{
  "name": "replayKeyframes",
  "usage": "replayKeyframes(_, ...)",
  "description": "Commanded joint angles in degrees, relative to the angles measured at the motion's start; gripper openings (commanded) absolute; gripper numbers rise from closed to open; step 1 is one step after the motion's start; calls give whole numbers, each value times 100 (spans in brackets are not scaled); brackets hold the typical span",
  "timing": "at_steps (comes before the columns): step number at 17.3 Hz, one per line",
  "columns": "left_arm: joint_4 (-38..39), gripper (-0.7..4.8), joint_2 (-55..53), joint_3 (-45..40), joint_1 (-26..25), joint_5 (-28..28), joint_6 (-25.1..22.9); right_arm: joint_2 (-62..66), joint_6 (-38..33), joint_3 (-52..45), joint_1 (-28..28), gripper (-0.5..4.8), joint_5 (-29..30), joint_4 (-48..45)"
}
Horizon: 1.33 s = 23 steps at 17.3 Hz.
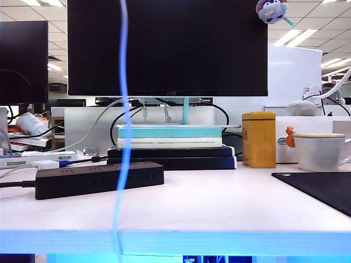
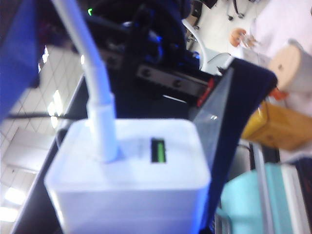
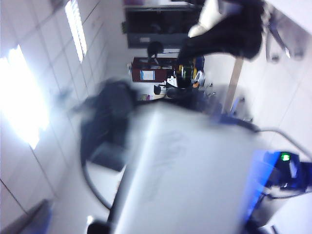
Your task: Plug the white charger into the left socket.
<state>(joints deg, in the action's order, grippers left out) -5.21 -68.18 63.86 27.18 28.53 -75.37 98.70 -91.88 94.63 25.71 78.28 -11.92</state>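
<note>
White charger [image 2: 129, 175] fills the left wrist view, held aloft by the left gripper, so bring it prongs-down squarely over the power strip [image 1: 98, 179], at its left socket [image 1: 66, 171].

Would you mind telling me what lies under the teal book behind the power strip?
Under the teal book lies a white book, then two flat black items; the table beneath them is covered.
</note>
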Motion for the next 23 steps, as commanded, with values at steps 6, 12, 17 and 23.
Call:
replayKeyframes(6,-595,138,20,37,-472,92,2649,-48,81,31,-372,418,245,-339)
replayKeyframes(12,466,137,-72,35,-1504,1727,5228,-42,684,31,-811,417,11,-343)
replayKeyframes(17,1207,137,-531,35,-1742,2940,5591,-42,2914,31,-809,417,-240,-358)
replayKeyframes(23,1182,137,-1268,35,-1766,3091,5560,-28,5158,28,-791,282,-339,-330)
